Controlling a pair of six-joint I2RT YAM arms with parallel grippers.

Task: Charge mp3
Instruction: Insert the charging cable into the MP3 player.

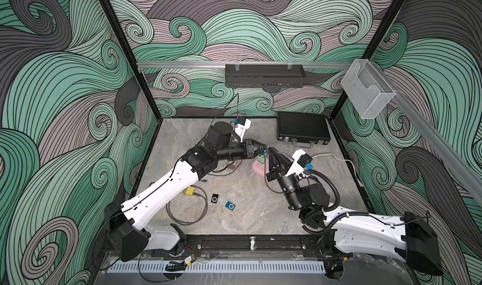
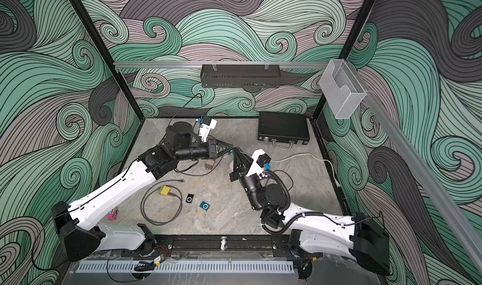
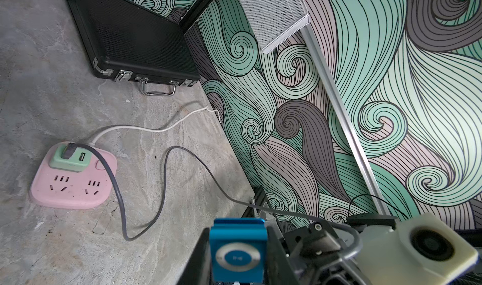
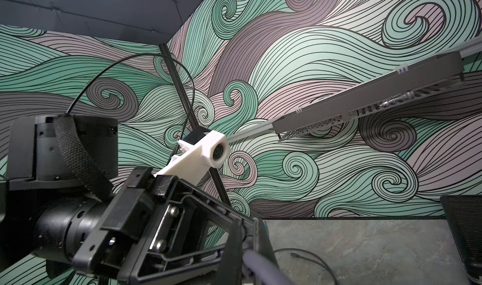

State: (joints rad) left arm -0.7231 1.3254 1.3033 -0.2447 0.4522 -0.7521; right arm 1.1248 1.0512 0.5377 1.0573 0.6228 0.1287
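Observation:
My left gripper (image 3: 237, 240) is shut on a blue mp3 player (image 3: 238, 257), its click wheel facing the left wrist camera. It hangs above the table's middle, in both top views (image 1: 264, 148) (image 2: 230, 147). My right gripper (image 4: 247, 244) is shut on the end of a grey cable (image 4: 260, 268), and its tip (image 1: 270, 151) meets the left gripper's tip. The plug itself is hidden between the fingers. The grey cable (image 3: 167, 171) runs back to a green USB adapter (image 3: 70, 158) on a pink power strip (image 3: 73, 192).
A black mp3 player (image 1: 215, 199) and a second blue one (image 1: 230, 206) lie near the front. A yellow charger (image 1: 190, 191) with a looped cable sits to their left. A brown charger (image 2: 210, 163) lies under the left arm. A black case (image 1: 302, 130) stands at the back right.

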